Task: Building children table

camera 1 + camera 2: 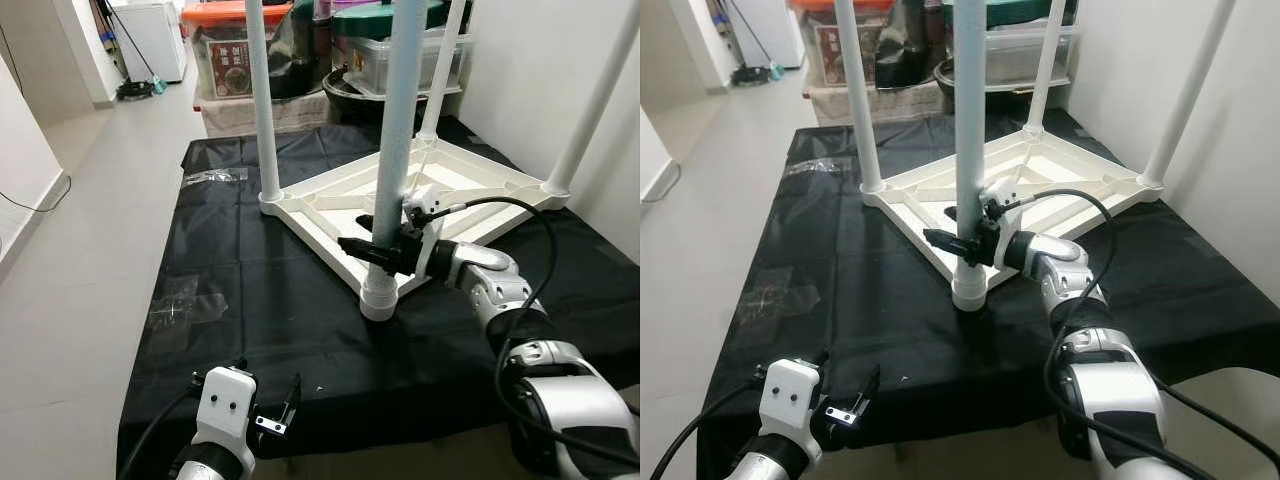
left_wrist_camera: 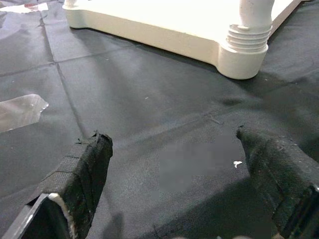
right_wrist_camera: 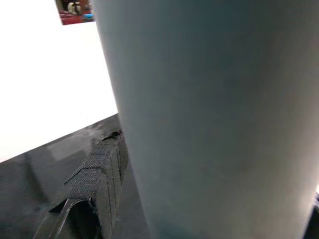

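A white children's table [image 1: 330, 205] lies upside down on a black cloth [image 1: 260, 290], with its legs pointing up. The nearest leg [image 1: 400, 120] stands in its corner socket [image 1: 379, 295]. My right gripper [image 1: 378, 250] is shut on this leg just above the socket; in the right wrist view the leg [image 3: 214, 119] sits against a black finger [image 3: 99, 184]. My left gripper [image 1: 268, 400] hovers open low over the cloth's near edge, well short of the table. The left wrist view shows its fingers [image 2: 89, 164] spread, with the socket [image 2: 246, 47] ahead.
Other legs rise at the back left [image 1: 262, 100], back right [image 1: 445, 60] and right [image 1: 600, 100]. Clear plastic wrappers [image 1: 190, 300] lie on the cloth's left side. Storage boxes [image 1: 240, 50] stand behind; a white wall is at the right, pale floor [image 1: 90, 200] at the left.
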You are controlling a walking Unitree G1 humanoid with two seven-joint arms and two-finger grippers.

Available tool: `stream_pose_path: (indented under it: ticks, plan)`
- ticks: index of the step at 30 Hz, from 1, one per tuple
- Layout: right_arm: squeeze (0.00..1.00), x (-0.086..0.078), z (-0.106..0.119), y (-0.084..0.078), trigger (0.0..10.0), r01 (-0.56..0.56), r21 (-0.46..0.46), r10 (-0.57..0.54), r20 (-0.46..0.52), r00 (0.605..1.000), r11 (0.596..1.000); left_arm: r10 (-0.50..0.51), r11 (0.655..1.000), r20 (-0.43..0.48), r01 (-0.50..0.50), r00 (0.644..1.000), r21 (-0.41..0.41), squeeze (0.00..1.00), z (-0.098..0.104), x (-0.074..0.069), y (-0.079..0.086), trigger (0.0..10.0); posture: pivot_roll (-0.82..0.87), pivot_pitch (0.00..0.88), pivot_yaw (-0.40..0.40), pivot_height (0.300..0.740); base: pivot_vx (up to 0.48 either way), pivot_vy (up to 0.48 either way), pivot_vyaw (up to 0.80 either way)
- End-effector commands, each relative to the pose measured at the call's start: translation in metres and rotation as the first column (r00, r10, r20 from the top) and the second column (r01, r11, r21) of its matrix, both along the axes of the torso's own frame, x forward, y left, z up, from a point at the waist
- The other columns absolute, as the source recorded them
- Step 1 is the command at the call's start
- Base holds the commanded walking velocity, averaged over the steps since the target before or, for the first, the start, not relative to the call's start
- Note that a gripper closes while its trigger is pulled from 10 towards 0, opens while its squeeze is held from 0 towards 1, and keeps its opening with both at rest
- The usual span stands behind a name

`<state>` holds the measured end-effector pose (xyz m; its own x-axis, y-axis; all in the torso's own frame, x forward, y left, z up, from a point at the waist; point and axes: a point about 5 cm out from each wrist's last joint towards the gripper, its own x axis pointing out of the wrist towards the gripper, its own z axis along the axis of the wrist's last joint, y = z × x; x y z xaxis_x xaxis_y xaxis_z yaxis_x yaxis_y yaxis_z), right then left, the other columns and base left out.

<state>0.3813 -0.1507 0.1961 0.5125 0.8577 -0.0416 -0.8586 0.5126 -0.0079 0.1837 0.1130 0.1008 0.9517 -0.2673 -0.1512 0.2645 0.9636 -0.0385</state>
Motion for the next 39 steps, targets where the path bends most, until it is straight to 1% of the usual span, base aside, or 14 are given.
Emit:
stream_pose_path:
  ticks: [1,4,6,11,12,13,15,20,25,26,27,28,35,39]
  plan:
    - [0.00,-0.001,0.001,0.013,10.0,-0.068,-0.004,0.068,-0.013,0.998,0.998,0.002,1.000,-0.012,-0.002,1.000,0.017,0.00,-0.005,-0.001,0.000,10.0,0.08,0.003,0.002,0.740,0.000,0.000,0.00]
    - [0.00,-0.002,0.003,0.016,10.0,-0.123,0.009,0.123,-0.021,0.992,0.992,0.001,1.000,-0.012,-0.001,1.000,0.018,0.00,-0.005,-0.001,0.000,10.0,0.08,0.003,0.002,0.740,0.000,0.000,0.00]
    - [0.00,-0.007,0.006,0.021,10.0,-0.240,0.029,0.241,-0.033,0.970,0.970,-0.001,1.000,-0.013,0.002,1.000,0.016,0.00,-0.005,-0.001,0.001,10.0,0.09,0.000,0.001,0.740,0.000,0.000,0.00]
    - [0.00,-0.009,0.008,0.023,10.0,-0.289,0.037,0.290,-0.036,0.956,0.957,-0.003,1.000,-0.014,0.003,1.000,0.015,0.00,-0.005,-0.001,0.001,10.0,0.09,0.000,0.001,0.740,0.000,0.000,0.00]
    - [0.00,-0.013,0.011,0.027,10.0,-0.366,0.034,0.367,-0.025,0.930,0.930,-0.005,1.000,-0.015,0.006,1.000,0.015,0.00,-0.005,-0.001,0.001,10.0,0.09,0.001,-0.001,0.740,0.000,0.000,0.00]
    - [0.00,-0.013,0.011,0.027,10.0,-0.366,0.034,0.367,-0.025,0.930,0.930,-0.005,1.000,-0.015,0.006,1.000,0.015,0.00,-0.005,-0.001,0.001,10.0,0.09,0.001,-0.001,0.740,0.000,0.000,0.00]
    - [0.00,-0.018,0.015,0.034,10.0,-0.483,0.001,0.483,-0.008,0.876,0.876,-0.007,1.000,-0.015,0.007,1.000,0.015,0.00,-0.005,-0.001,0.001,10.0,0.09,0.001,-0.001,0.740,0.000,0.000,0.00]
    - [0.00,-0.021,0.017,0.041,10.0,-0.542,-0.035,0.543,0.007,0.840,0.839,-0.004,1.000,-0.015,0.004,1.000,0.016,0.00,-0.005,-0.001,0.001,10.0,0.10,0.005,-0.004,0.740,0.000,0.000,0.00]
    - [0.00,-0.020,0.020,0.046,10.0,-0.546,-0.040,0.547,0.022,0.837,0.837,-0.004,1.000,-0.016,0.004,1.000,0.016,0.00,-0.005,-0.001,0.001,10.0,0.10,0.005,-0.004,0.740,0.000,0.000,0.00]
    - [0.00,-0.018,0.022,0.049,8.2,-0.540,-0.031,0.541,0.033,0.841,0.841,-0.004,1.000,-0.016,0.004,1.000,0.016,0.00,-0.005,-0.001,0.001,10.0,0.10,0.006,-0.001,0.740,0.000,0.000,0.00]
    - [0.00,-0.018,0.023,0.051,8.2,-0.535,-0.024,0.536,0.040,0.844,0.845,-0.005,1.000,-0.016,0.005,1.000,0.016,0.00,-0.005,-0.001,0.001,10.0,0.10,0.006,-0.001,0.740,0.000,0.000,0.00]
    - [0.00,-0.017,0.024,0.053,0.0,-0.533,-0.019,0.533,0.044,0.845,0.846,-0.005,1.000,-0.016,0.005,1.000,0.015,0.00,-0.005,-0.001,0.001,10.0,0.10,0.006,-0.001,0.740,0.000,0.000,0.00]
    - [0.00,-0.020,0.021,0.054,0.0,-0.550,-0.010,0.550,0.040,0.834,0.835,-0.004,1.000,-0.016,0.004,1.000,0.015,0.00,-0.005,-0.001,0.001,10.0,0.10,0.006,-0.001,0.740,0.000,0.000,0.00]
    - [0.00,-0.020,0.013,0.054,0.0,-0.485,0.006,0.484,0.049,0.874,0.874,-0.003,1.000,-0.015,0.003,1.000,0.015,0.00,-0.005,0.000,0.001,10.0,0.10,0.007,-0.004,0.740,0.000,0.000,0.00]
